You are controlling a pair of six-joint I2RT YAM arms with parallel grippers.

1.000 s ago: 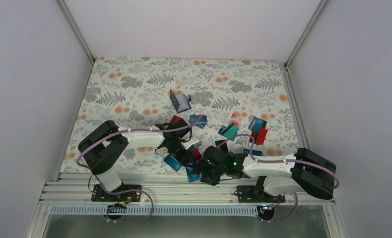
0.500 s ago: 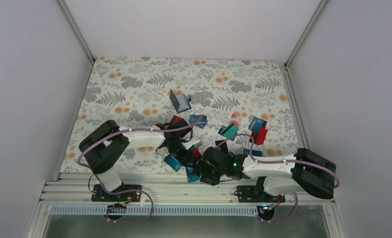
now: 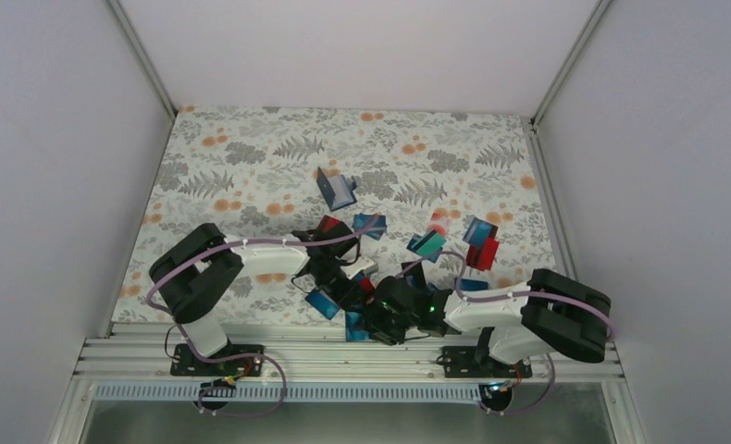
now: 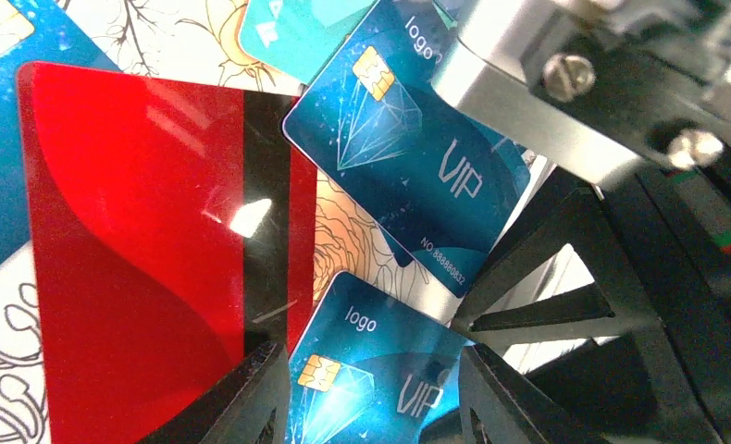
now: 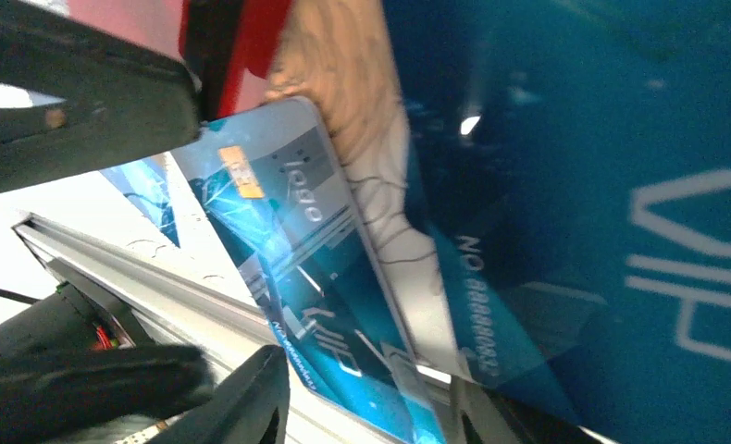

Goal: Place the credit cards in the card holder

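Several credit cards lie scattered on the flowered table: a red one (image 4: 140, 259), a blue VIP one (image 4: 408, 157), and teal and red ones (image 3: 428, 242) further right. My left gripper (image 4: 371, 356) (image 3: 348, 287) has another blue VIP card (image 4: 371, 379) (image 5: 288, 250) lengthwise between its fingers. The card is tilted over the table's near edge. My right gripper (image 5: 371, 384) (image 3: 366, 324) stands close on either side of that card's lower end, a little apart from it. The navy card holder (image 3: 329, 188) lies far back with a pale blue card at its mouth.
The metal rail (image 3: 278, 347) runs just below the table's near edge, right under both grippers. More cards (image 3: 480, 245) lie to the right, and a blue one (image 3: 322, 303) sits by the left gripper. White walls close the table in on three sides.
My right arm has shifted a little to the left, and its jaws have narrowed round the blue card. The left arm and its grip have not moved.
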